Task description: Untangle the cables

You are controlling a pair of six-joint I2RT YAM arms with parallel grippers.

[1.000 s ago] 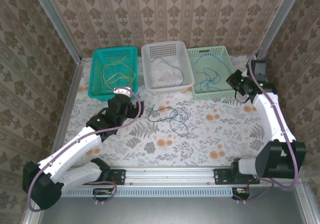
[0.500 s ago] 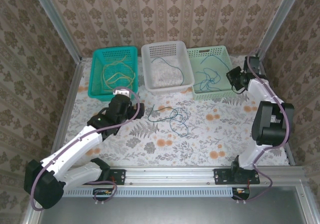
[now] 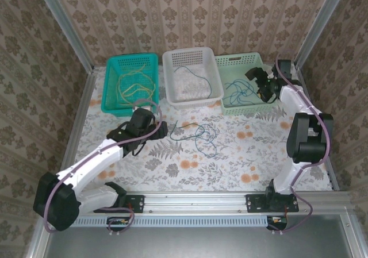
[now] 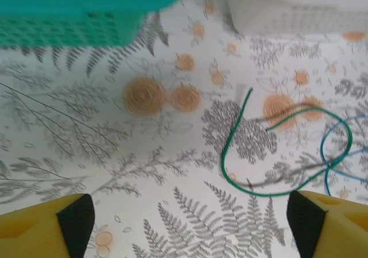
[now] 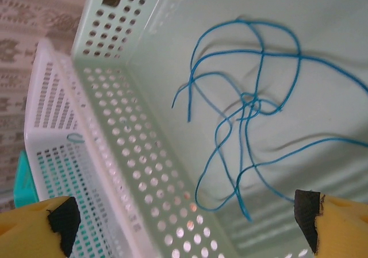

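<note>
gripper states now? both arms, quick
Left gripper: open, empty, above the green cable.
Right gripper: open, empty, over the blue cables in the pale green basket.

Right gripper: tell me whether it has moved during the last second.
Yes. The right gripper has swung left and farther back, from the right near corner of the pale green basket to above its inside.
</note>
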